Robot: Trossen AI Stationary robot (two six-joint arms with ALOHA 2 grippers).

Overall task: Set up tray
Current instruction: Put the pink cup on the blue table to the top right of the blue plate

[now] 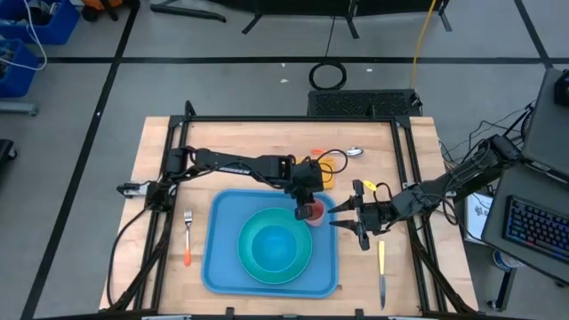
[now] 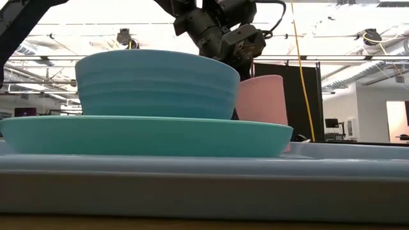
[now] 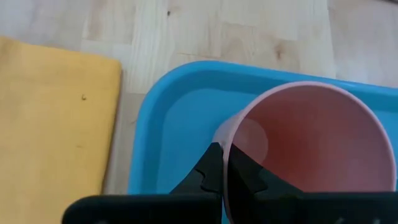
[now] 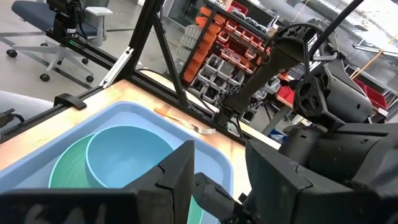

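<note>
The blue tray [image 1: 222, 213] lies mid-table and carries a turquoise plate [image 1: 307, 267] with a turquoise bowl [image 1: 274, 244] on it. A pink cup [image 1: 313, 212] is tilted over the tray's far right corner. In the low view the cup [image 2: 261, 99] shows behind the plate [image 2: 147, 135], its base hidden. My left gripper [image 1: 307, 203] is above the cup, shut on it. My right gripper [image 1: 351, 220] is open just off the tray's right edge, touching nothing; in its wrist view [image 4: 217, 180] it looks across the tray [image 4: 124, 112]. My left gripper [image 3: 225, 155] holds the pink cup by its rim [image 3: 231, 134] on the side toward the tray's far corner. One finger [image 3: 252, 177] is inside the cup and one finger [image 3: 208, 174] outside, coming from above. The cup is tilted; whether its base is on the tray, I cannot tell.
An orange napkin [image 3: 53, 118] lies on the wood beyond the tray's far right corner, a spoon [image 1: 354, 152] farther back. A fork [image 1: 188, 236] lies left of the tray, a knife [image 1: 382, 271] right of it. A black frame [image 1: 293, 118] borders the table.
</note>
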